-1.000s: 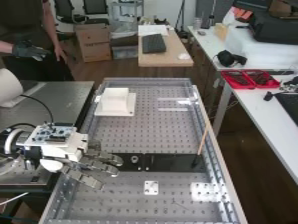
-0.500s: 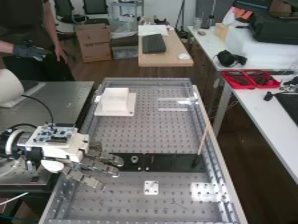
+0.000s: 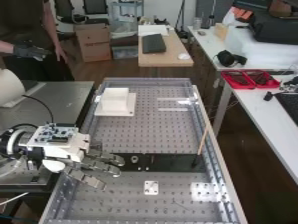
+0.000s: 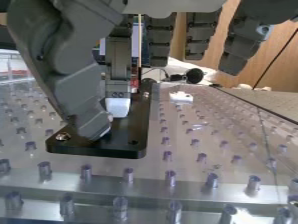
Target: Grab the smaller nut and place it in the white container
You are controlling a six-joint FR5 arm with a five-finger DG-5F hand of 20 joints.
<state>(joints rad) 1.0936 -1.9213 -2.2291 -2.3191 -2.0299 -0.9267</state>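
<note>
No travel of the hand [image 3: 93,165] is registered since the earlier high-view frames; twelve o'clock denotes the far end of the bench. Two small metal pieces lie on the black plate [image 3: 174,162]. The smaller piece [image 3: 147,169], apparently the smaller nut, sits at about four o'clock from the larger ring [image 3: 134,159] and apart from it. At high-view scale I cannot confirm its shape.

Hand state: released. I read the fingers as extended and loosely spread, at nine o'clock from both pieces. In the wrist view, the thumb [image 4: 70,85] and one pale-tipped finger [image 4: 118,67] hang over the plate, with nothing gripped between them. Beside the thumb, a round metal fastener [image 4: 63,136] rests near the plate corner; I cannot match it to either piece.

The black plate lies crosswise on the perforated bed [image 3: 143,132]. At six o'clock from the plate, and apart from it, lies a white holed tab [image 3: 151,187]. A thin rod [image 3: 203,140] stands tilted at the plate's three o'clock end. The white container [image 3: 115,102] is positioned at eleven o'clock from the plate, well apart, near the bed's far end. Beyond the bed, at about one o'clock, red trays [image 3: 237,84] rest on a side table [image 3: 266,107].
</note>
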